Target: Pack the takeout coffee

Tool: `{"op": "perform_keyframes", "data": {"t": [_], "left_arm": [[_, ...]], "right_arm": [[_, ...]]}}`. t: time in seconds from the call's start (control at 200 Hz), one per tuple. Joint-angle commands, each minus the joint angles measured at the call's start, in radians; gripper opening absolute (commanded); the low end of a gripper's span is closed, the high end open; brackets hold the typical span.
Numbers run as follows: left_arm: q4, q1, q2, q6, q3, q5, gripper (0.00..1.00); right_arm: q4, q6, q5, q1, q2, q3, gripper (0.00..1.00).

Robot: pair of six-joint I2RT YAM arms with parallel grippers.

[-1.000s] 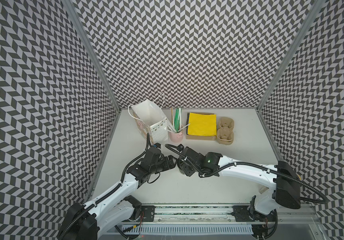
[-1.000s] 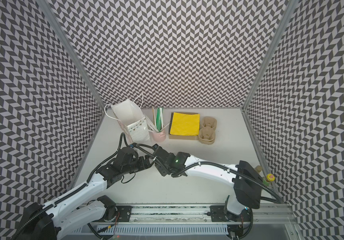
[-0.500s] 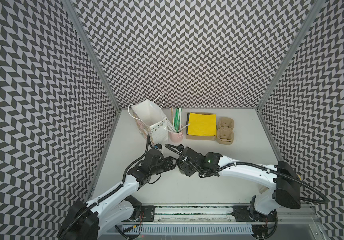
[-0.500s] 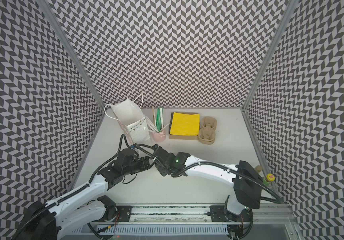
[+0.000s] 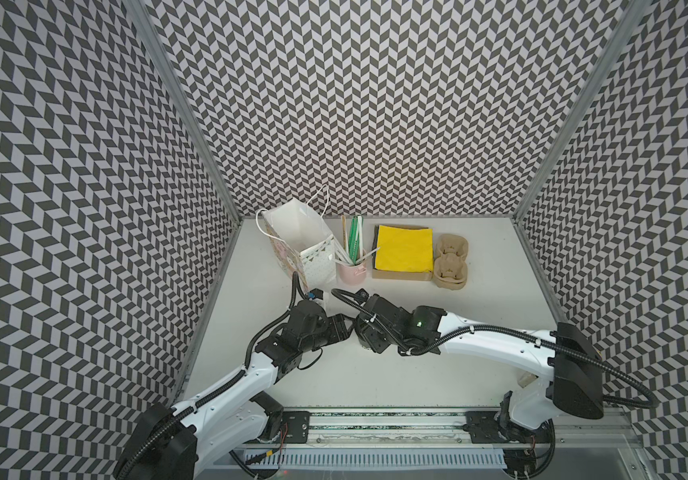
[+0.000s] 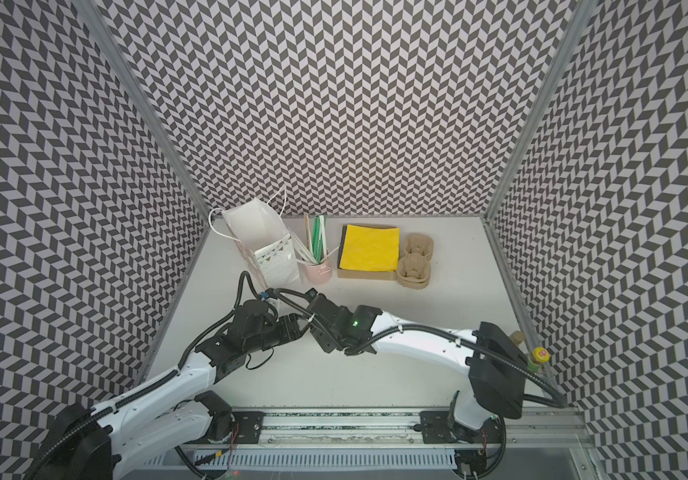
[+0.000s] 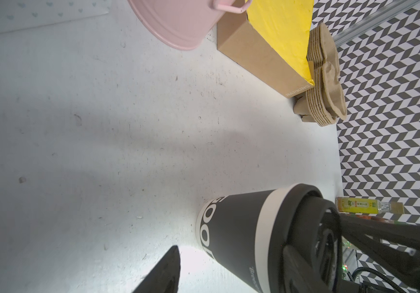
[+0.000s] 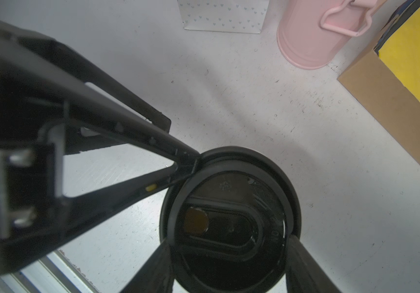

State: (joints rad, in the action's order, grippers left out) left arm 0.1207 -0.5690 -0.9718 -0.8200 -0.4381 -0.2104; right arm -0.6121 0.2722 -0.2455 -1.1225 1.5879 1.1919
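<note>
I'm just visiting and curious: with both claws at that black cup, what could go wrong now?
The right gripper seems to pinch only the lid, so a lift might pop it off and leave the cup behind.
One fingertip of the open left gripper sits at the lid's rim; a nudge could pry it up or tip the cup.
The bag stands close beside the pink cup, which might get knocked.

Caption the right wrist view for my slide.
Right gripper clamps the black lid from above; the open left gripper's fingertip touches its rim, pink cup and box beyond.
</note>
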Motion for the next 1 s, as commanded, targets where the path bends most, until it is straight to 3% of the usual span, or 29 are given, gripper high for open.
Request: {"op": "perform_keyframes", "data": {"t": [0.0,0.27,0.671,0.991], "left_arm": [[0.167,0.006,-0.005,0.030,-0.057,0.076,0.71],[0.194,0.020,-0.063,0.068,-0.159,0.083,0.76],[0.129,0.020,-0.088,0.056,-0.120,0.005,0.75],[0.102,0.012,-0.028,0.038,-0.033,-0.015,0.74]], "right_arm": [[-0.089,0.004,0.103,-0.007,0.027,-0.050,0.61],[-0.081,0.009,0.113,-0.007,0.012,-0.069,0.61],[-0.081,0.000,0.133,-0.007,0.015,-0.073,0.61],[-0.096,-0.005,0.130,-0.007,0.045,-0.061,0.61]]}}
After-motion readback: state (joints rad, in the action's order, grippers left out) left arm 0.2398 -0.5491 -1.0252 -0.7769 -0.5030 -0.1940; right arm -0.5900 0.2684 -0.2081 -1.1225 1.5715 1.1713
